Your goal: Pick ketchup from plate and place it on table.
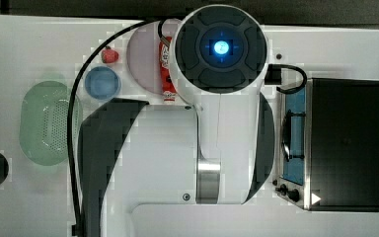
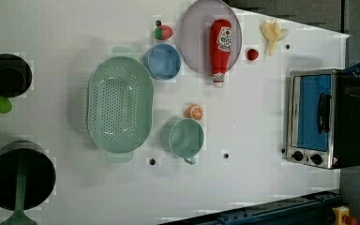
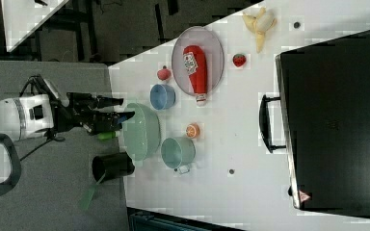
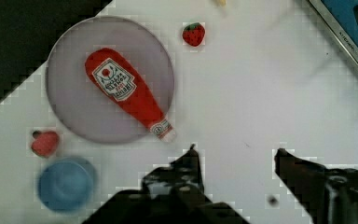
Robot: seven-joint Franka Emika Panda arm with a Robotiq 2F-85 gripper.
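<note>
The white counter point(image 2: 243, 187) carries everything, with a few small dark dots on it. At the left view's right stands a toaster oven point(image 2: 321, 119) with a blue glass door and 2 knobs. Left of the middle in the left view lies a pale green perforated colander point(image 2: 119, 104), and at the far left edge sit 2 black pots point(image 2: 19, 174).

The mauve-grey plate point(image 2: 194, 47) lies at the top of the left view, and the ketchup point(image 2: 220, 44) lies flat across the plate's right side there, red body on the plate and whitish cap end reaching over the rim toward the counter. Just left of the plate in the left view sits a small blue bowl point(image 2: 163, 61), with a small red fruit point(image 2: 163, 32) above it. A green cup point(image 2: 185, 138) stands lower down, an orange half point(image 2: 195, 112) beside it. A peeled banana point(image 2: 273, 33) and a strawberry point(image 2: 252, 54) lie right of the plate in the left view.

The pincer point(image 4: 235, 154) is open, its 2 dark fingers point(image 4: 189, 163) spread wide above bare counter, holding nothing, apart from the ketchup's cap in the wrist view.
</note>
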